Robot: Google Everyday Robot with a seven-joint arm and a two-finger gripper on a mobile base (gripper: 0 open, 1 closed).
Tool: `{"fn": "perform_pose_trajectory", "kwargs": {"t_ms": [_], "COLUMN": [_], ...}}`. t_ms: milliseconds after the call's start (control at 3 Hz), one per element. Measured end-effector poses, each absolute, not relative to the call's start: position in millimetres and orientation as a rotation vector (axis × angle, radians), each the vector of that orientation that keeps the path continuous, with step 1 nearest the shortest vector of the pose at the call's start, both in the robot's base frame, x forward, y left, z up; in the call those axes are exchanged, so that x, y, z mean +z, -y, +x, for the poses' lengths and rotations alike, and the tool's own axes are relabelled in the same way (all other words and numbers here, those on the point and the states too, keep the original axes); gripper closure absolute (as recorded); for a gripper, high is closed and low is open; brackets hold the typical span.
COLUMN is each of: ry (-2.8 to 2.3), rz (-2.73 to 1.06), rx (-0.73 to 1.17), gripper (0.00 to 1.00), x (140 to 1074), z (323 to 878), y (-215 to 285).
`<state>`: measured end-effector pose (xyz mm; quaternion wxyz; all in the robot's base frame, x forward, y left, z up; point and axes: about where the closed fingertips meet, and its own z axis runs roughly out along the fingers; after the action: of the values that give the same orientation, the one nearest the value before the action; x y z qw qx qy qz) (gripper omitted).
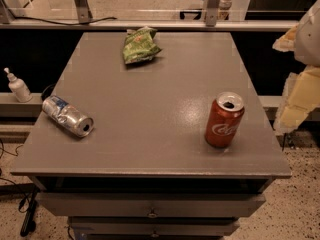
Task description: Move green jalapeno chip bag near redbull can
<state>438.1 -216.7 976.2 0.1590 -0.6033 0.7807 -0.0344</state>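
Observation:
The green jalapeno chip bag (139, 45) lies crinkled at the far middle of the grey table (155, 114). The redbull can (67, 115), a dented silver can with blue patches, lies on its side near the table's left edge, its dark mouth hole facing front right. My gripper (300, 91) shows at the right edge of the view, off the table's right side and above the floor, well away from the bag and both cans. It holds nothing that I can see.
A red cola can (224, 119) stands upright at the front right of the table. A small white pump bottle (18, 86) stands on a ledge left of the table. Drawers (150, 206) sit under the tabletop. A rail runs behind the table.

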Motion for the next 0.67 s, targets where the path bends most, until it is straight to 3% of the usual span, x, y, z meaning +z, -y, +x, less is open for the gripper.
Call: {"fn": "perform_pose_trajectory", "kwargs": {"t_ms": [667], "ry": [-2.125], "rz": [-1.765], "rx": [-0.093], "gripper": [0.0], "x": [978.2], "z": [459.3], "y": [193.7]}}
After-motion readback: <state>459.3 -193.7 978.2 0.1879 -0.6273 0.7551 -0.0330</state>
